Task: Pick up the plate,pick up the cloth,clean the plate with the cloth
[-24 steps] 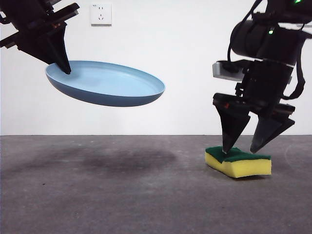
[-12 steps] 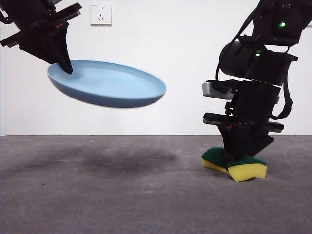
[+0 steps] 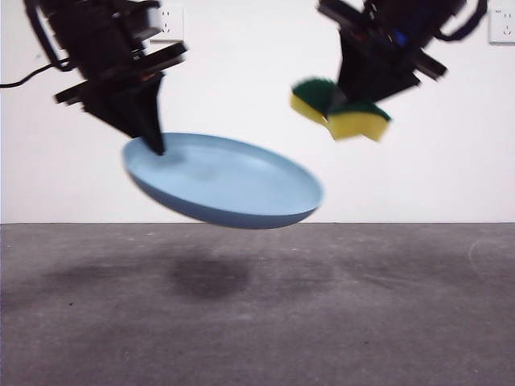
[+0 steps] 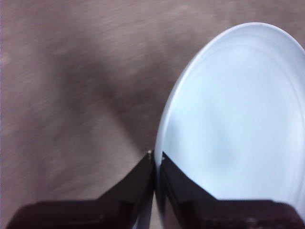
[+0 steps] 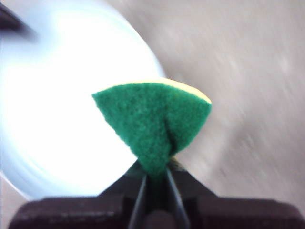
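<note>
The left hand [image 3: 153, 145] is clamped on the rim of a light-blue plate [image 3: 229, 181], held tilted in the air above the grey worktop [image 3: 257, 322]; it looks stiff, light and slippery. The right hand [image 3: 346, 100], above and beside the plate, pinches a yellow-and-green sponge [image 3: 342, 112], soft enough to fold in its grip.

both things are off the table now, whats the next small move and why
Probably lower the right gripper so the sponge meets the plate. The left gripper holds the plate by its rim, tilted in the air, and the pinched sponge hangs above its far edge, not touching.
</note>
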